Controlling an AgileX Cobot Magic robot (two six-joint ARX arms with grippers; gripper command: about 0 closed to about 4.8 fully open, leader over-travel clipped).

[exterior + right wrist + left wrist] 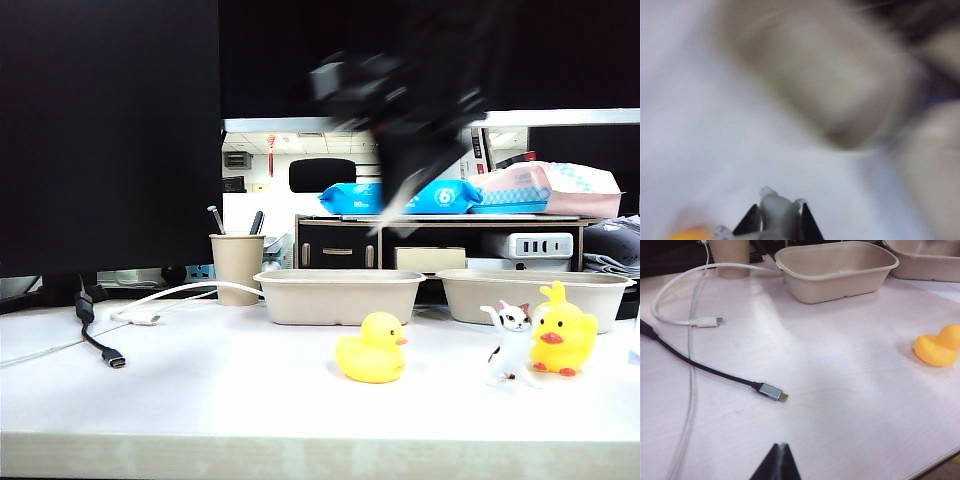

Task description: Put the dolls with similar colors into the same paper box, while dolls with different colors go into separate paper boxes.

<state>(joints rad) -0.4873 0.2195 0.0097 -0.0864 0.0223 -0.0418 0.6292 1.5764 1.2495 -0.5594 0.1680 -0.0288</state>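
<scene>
**Q:** Dolls, by kind?
**A:** Two yellow rubber ducks (370, 348) (563, 335); one calico cat (512, 340); one whitish figurine (777, 212), blurred, seen in the exterior and right wrist views.

**Q:** Containers and cables?
**A:** Two pulp-paper trays (340, 297) (530, 292); one paper cup (237, 265); two loose cables, one white cable (705, 321) and one black cable (771, 391).

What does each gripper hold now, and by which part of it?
Right gripper, raised over the table, holds a white doll between its jaws; blur hides which part. Left gripper, near the table, holds nothing.
</scene>
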